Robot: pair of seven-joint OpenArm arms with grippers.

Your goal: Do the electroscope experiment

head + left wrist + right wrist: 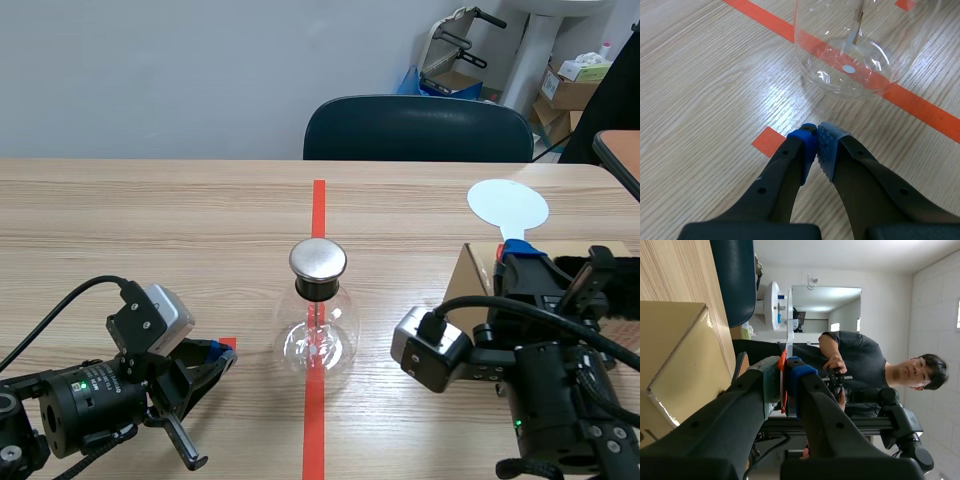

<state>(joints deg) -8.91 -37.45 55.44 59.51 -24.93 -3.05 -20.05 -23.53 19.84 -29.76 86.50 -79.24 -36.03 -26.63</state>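
Black left gripper: we see its blue pads pressed together on nothing, low over the table near the near left corner, tips towards the flask.
Black right gripper: fingers pinched on the orange-red grip of the paddle, raised near the table's right edge.
White paddle: thin round disc standing up out of the right gripper's tips.
Glass flask: the electroscope, clear and round-bellied, upright on the orange tape line midway between the left and right edges, closer to the near edge, ahead of the left gripper and apart from it.
Flask mouth: closed by a black stopper with a round metal cap on top.
Flask contents: a thin rod hangs down inside; we also see a small white dot at the bottom.
Cardboard box: tan, by the right edge under the right arm; we cannot tell what it holds.
Dark chair: beyond the far edge.
One person: dark shirt, seen past the right gripper.
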